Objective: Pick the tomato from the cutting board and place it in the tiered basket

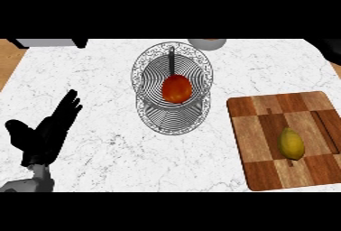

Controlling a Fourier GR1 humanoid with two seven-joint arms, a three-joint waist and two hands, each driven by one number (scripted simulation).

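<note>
The red-orange tomato (177,89) lies inside the wire tiered basket (148,67), in its upper tier beside the black centre pole. The wooden cutting board (266,176) sits at the right of the counter. My left hand (43,135) shows at the lower left, open with straight fingers pointing up, holding nothing and well clear of the basket. My right hand shows nowhere.
A yellow-green lemon-like fruit (291,143) lies on the cutting board. A pale bowl-like object (208,43) peeks in behind the basket at the counter's far edge. A grey appliance (47,43) stands at the far left corner. White marble counter (100,90) lies between hand and basket.
</note>
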